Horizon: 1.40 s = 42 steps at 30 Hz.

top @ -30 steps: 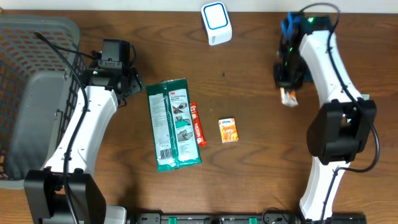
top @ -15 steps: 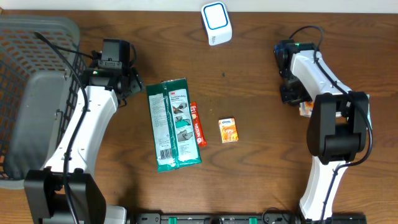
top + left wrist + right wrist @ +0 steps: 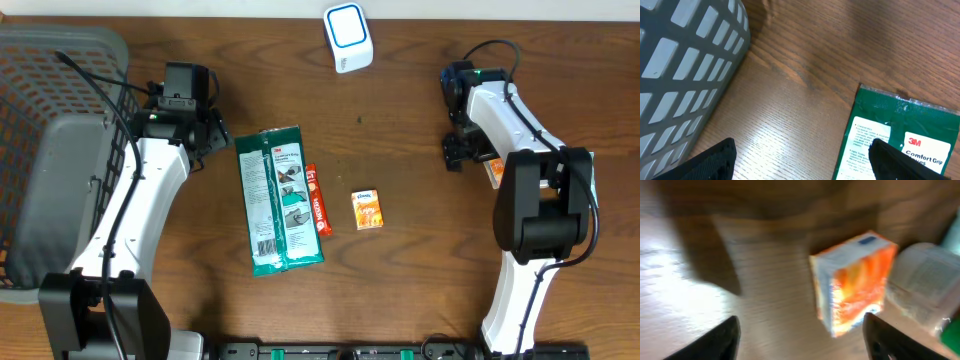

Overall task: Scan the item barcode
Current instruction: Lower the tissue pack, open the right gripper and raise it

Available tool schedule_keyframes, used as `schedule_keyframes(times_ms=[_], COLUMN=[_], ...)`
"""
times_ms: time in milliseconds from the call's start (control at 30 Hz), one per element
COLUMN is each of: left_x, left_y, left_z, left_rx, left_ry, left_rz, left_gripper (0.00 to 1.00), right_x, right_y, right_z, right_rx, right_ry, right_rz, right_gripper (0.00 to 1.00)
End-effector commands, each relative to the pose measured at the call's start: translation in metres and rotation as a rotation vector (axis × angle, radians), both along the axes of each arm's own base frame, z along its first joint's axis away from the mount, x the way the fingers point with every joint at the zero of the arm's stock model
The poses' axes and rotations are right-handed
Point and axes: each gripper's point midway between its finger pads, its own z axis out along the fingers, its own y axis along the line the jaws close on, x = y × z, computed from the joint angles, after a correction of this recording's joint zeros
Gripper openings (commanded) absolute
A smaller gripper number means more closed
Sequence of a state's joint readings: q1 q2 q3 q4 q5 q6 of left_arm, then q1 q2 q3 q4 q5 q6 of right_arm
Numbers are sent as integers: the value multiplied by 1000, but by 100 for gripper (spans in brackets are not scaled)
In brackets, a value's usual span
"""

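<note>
The white scanner with a blue face (image 3: 348,36) stands at the table's back edge. A small orange and white box (image 3: 493,172) lies on the table at the right, partly under the right arm. In the right wrist view this box (image 3: 855,282) rests on the wood just ahead of my right gripper (image 3: 800,340), which is open and holds nothing. From above, the right gripper (image 3: 456,151) sits just left of the box. My left gripper (image 3: 802,162) is open over bare wood, next to the top edge of a green 3M package (image 3: 900,135).
A grey basket (image 3: 60,120) fills the left side. The green package (image 3: 280,200), a red stick pack (image 3: 318,200) and a second small orange box (image 3: 367,210) lie mid-table. A white object (image 3: 925,282) lies just right of the released box.
My right gripper carried the orange box to the right, opened and let it go on the table. The left arm has not moved.
</note>
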<state>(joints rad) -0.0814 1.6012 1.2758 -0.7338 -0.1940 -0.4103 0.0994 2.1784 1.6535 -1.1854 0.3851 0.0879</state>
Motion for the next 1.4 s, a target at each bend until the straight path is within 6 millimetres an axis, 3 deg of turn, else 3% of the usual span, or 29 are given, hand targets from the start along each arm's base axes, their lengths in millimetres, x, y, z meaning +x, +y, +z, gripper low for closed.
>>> schedule_keyframes(times_ms=[0, 67, 133, 300, 500, 733, 967, 1067, 1200, 1267, 1333, 1367], left_x=[0, 0, 0, 0, 0, 0, 0, 0, 0, 0, 0, 0], left_y=[3, 3, 3, 3, 3, 3, 3, 3, 3, 3, 3, 3], left_z=[2, 2, 2, 2, 2, 2, 2, 2, 2, 2, 2, 2], left_rx=[20, 20, 20, 19, 20, 20, 20, 20, 19, 20, 20, 19], left_ry=[-1, -1, -1, -1, -1, -1, -1, -1, -1, -1, -1, -1], left_rz=[-2, -2, -2, -2, -2, -2, -2, -2, -2, -2, -2, -2], left_gripper=[86, 85, 85, 85, 85, 85, 85, 85, 85, 85, 85, 85], right_x=[1, 4, 7, 5, -1, -13, -16, -12, 0, 4, 11, 13], right_y=[15, 22, 26, 18, -26, -65, -73, -60, -22, 0, 28, 41], right_z=[-9, -14, -19, -41, -49, -50, -53, -54, -51, -48, -44, -40], right_rx=[113, 156, 180, 174, 100, 110, 175, 240, 426, 531, 669, 735], right_ry=[-7, -15, -29, -35, -76, -76, -80, -86, -95, -100, -115, -116], right_rz=[-28, -12, -3, 55, -97, -245, -299, -291, -232, -219, -209, -206], right_gripper=[48, 20, 1, 1, 1, 1, 3, 4, 10, 20, 39, 62])
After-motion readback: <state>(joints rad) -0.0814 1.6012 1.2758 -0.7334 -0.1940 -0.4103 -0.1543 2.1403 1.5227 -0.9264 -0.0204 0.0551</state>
